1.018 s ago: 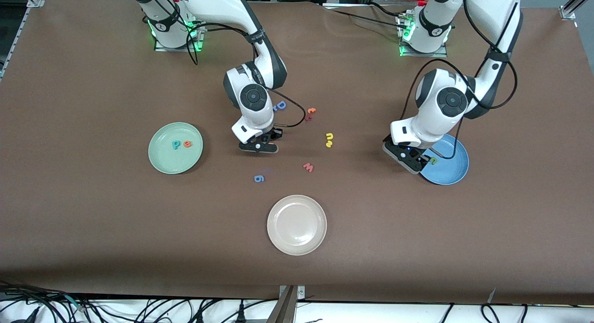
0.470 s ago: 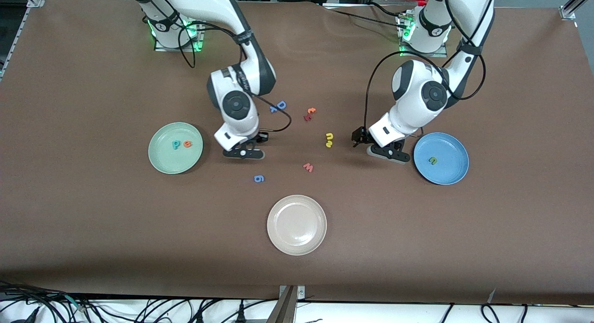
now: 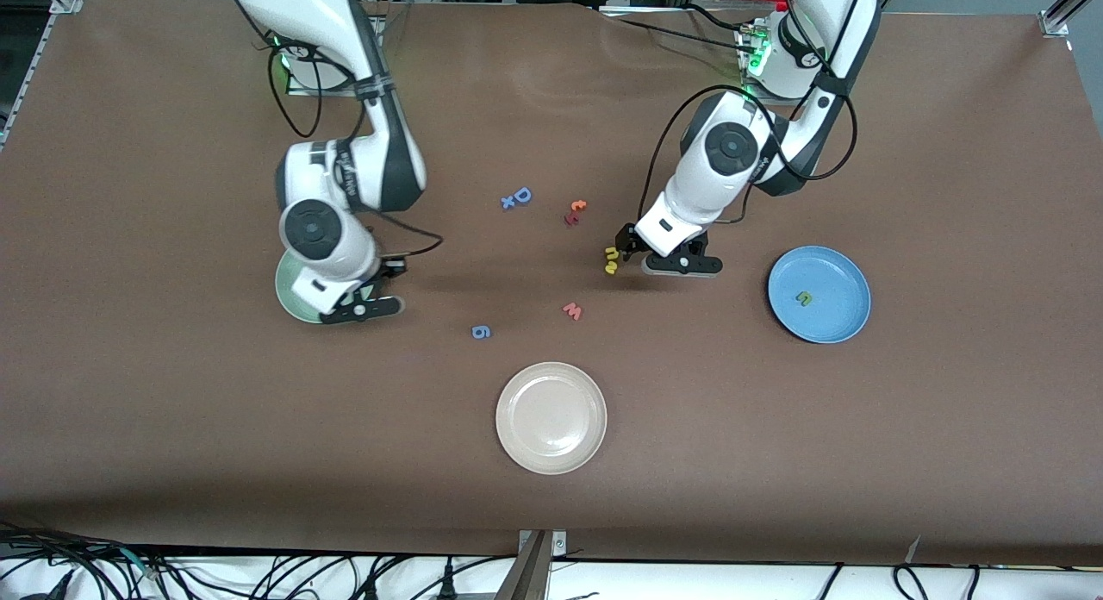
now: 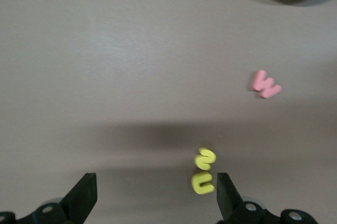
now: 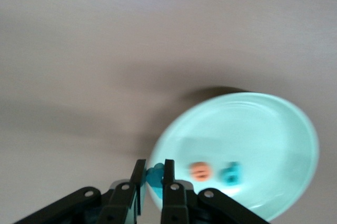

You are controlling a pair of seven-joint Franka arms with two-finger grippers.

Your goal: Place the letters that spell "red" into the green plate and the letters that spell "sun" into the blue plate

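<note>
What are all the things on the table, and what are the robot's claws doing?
green plate: 1, pale green, right arm's end; holds an orange letter and a teal letter
blue plate: 1, left arm's end; holds a green letter
beige plate: 1, nearest the front camera
yellow letters: 2, mid-table
pink w: 1
blue 6: 1
blue D: 1
orange-red letters: 2
left claw: open, over yellow letters
right claw: shut on small teal piece, over green plate's rim

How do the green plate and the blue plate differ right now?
The green plate holds two letters, orange and teal; the blue plate holds one green letter. The right gripper hangs over the green plate, while nothing is over the blue plate. Both are round, shallow and alike in size.
</note>
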